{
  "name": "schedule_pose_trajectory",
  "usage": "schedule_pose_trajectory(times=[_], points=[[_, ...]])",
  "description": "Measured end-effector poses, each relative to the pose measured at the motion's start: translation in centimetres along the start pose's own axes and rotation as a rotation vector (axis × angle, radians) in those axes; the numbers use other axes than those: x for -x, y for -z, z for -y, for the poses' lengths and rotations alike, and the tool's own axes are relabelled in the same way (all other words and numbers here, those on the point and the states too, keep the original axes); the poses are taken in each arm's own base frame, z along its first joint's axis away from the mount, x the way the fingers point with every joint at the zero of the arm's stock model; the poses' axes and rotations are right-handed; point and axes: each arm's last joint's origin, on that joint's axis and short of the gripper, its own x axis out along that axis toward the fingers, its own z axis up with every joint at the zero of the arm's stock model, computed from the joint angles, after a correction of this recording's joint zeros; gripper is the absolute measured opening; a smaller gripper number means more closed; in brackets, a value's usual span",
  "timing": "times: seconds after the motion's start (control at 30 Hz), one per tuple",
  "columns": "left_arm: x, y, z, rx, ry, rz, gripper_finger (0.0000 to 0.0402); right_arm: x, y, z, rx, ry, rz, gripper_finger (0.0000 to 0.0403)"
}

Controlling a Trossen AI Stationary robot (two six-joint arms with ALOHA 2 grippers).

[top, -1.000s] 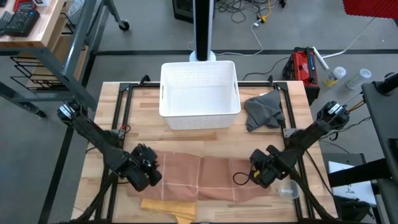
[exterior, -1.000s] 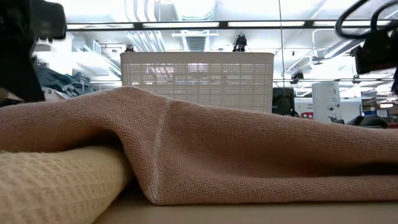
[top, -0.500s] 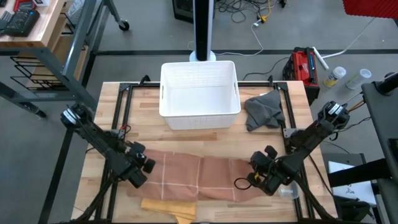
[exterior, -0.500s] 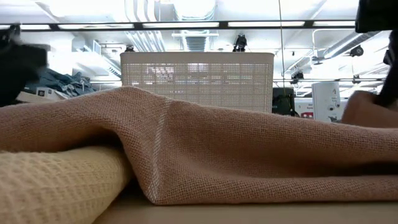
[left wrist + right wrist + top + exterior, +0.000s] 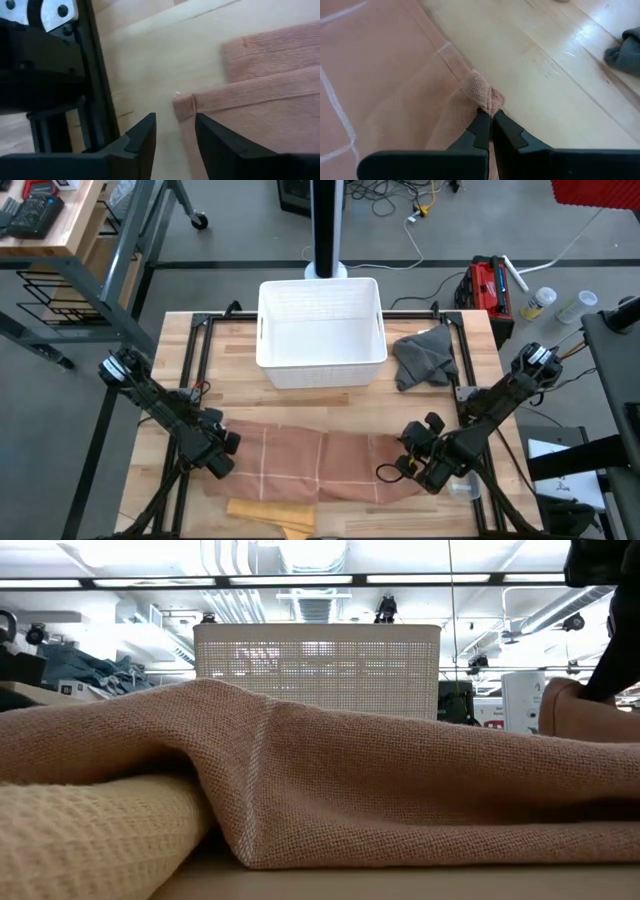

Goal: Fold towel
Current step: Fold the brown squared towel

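The pinkish-brown towel (image 5: pixel 320 462) lies spread flat across the near half of the table. My right gripper (image 5: pixel 410 465) is over the towel's right end, shut on a bunched corner. My left gripper (image 5: pixel 216 456) is at the towel's left end. It is open, and in the left wrist view (image 5: pixel 175 137) a left corner of the towel (image 5: pixel 184 104) lies flat on the wood just ahead of the gap between the fingers, untouched. My right gripper pinches a bunched corner (image 5: pixel 484 94) at the towel's right end between its two fingers. The corner is gathered into a small wad at the fingertips (image 5: pixel 481 124). In the low view that end (image 5: pixel 578 712) stands raised above the rest of the towel, which lies on the table.
A white basket (image 5: pixel 322 330) stands at the far middle of the table, and a crumpled grey cloth (image 5: pixel 424 358) lies to its right. A yellow towel (image 5: pixel 268 511) lies at the near edge, partly under the pinkish one. Black frame rails (image 5: pixel 192 370) run along the table's sides.
My left gripper has moved off the towel toward the table's left edge and now stands at the left corner. My right gripper has come down onto the towel's right end, and that corner now stands raised while the rest of the towel stays flat.
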Motion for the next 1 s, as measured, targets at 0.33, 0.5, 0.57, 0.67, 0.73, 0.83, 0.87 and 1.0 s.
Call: schedule_pose_trajectory(times=[0.33,0.5,0.57,0.67,0.73,0.83,0.87,1.0], points=[[-1.3,0.1,0.5,-0.035,0.148,0.084,0.0122,-0.5,0.3,-0.3,0.007,0.007,0.003,0.0],[-1.1,0.3,0.7,-0.103,0.17,0.091,0.003,-1.0,0.7,-0.5,0.024,0.029,-0.001,0.0],[-0.8,0.4,0.8,-0.129,0.18,0.098,0.0012,-1.2,0.8,-0.6,0.031,0.037,-0.004,0.0],[0.7,0.5,1.5,-0.163,0.217,0.11,0.0005,-1.2,0.8,-0.6,0.037,0.038,-0.004,0.0],[1.7,0.3,1.4,-0.181,0.189,0.13,0.0003,-1.1,0.7,-0.5,0.037,0.035,-0.004,0.0],[3.5,0.4,1.4,-0.204,0.183,0.153,0.0002,-0.3,0.3,-0.7,0.037,0.014,-0.001,0.0],[4.0,0.4,1.2,-0.211,0.171,0.162,0.0002,-0.1,0.1,-0.9,0.039,0.008,-0.001,0.0],[6.4,0.8,0.8,-0.227,0.175,0.184,0.0001,1.4,-1.0,-1.5,0.071,-0.002,0.001,0.0]])
